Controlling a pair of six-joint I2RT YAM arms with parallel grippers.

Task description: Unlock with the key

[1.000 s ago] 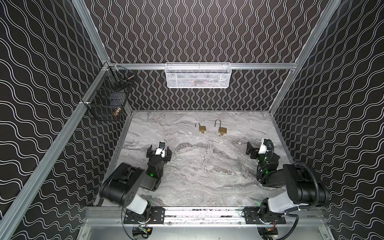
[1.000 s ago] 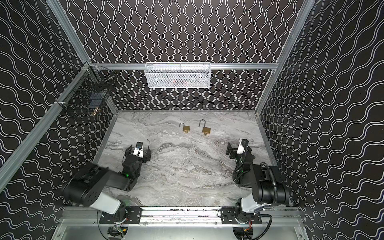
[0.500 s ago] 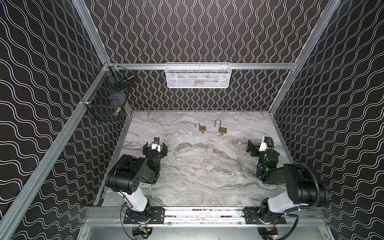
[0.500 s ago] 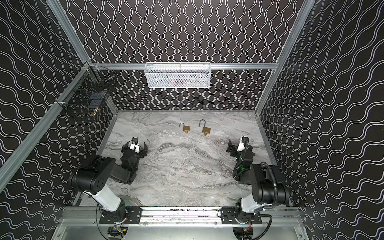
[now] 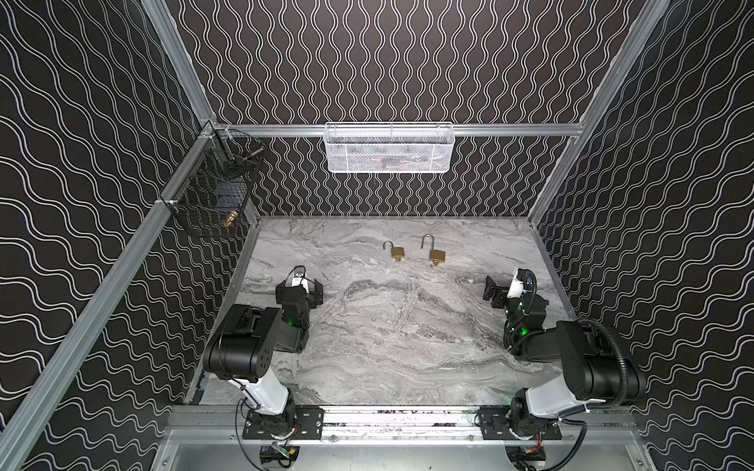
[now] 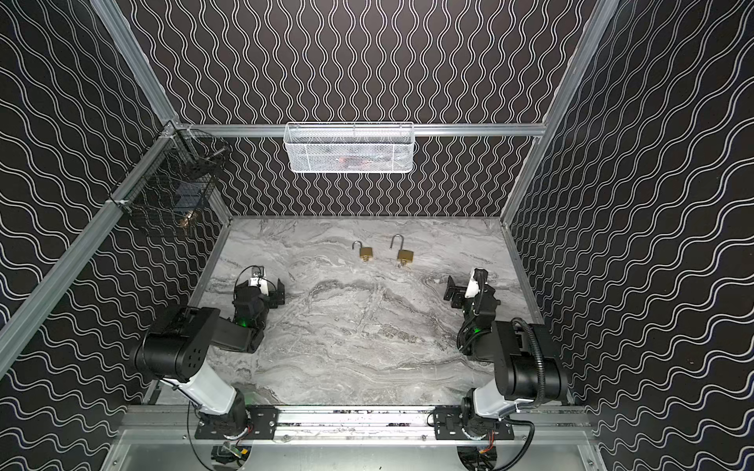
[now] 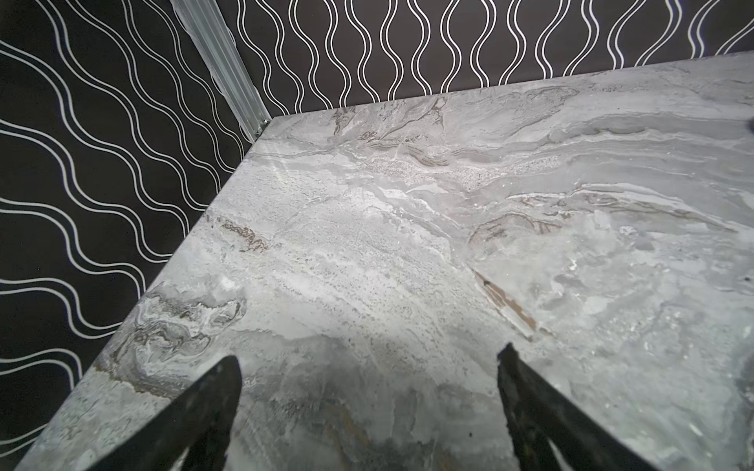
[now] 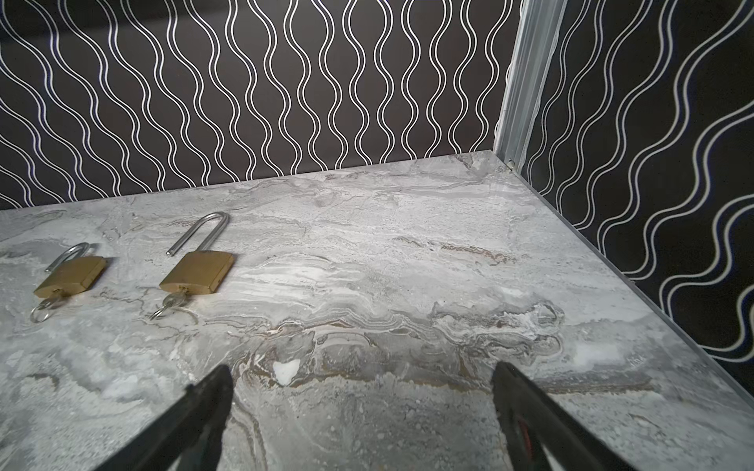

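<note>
Two brass padlocks lie near the back of the marble table, both with the shackle swung open. The short-shackle padlock [image 5: 398,253] [image 6: 366,251] [image 8: 71,275] has a key [image 8: 48,304] in its underside. So does the long-shackle padlock [image 5: 436,256] [image 6: 404,256] [image 8: 198,271], with its key [image 8: 173,301]. My left gripper [image 5: 300,290] [image 6: 261,291] [image 7: 369,363] is open and empty over bare table by the left wall. My right gripper [image 5: 512,291] [image 6: 469,293] [image 8: 362,373] is open and empty near the right wall, well short of the padlocks.
A white mesh basket [image 5: 389,149] [image 6: 349,149] hangs on the back rail. A black wire basket [image 5: 212,200] [image 6: 171,195] with a brass item inside hangs in the back left corner. Patterned walls close in three sides of the table [image 5: 367,346].
My left arm has reached a little forward and swung toward the left wall, carrying its gripper slightly left. The right arm has hardly moved. Both grippers stayed open.
</note>
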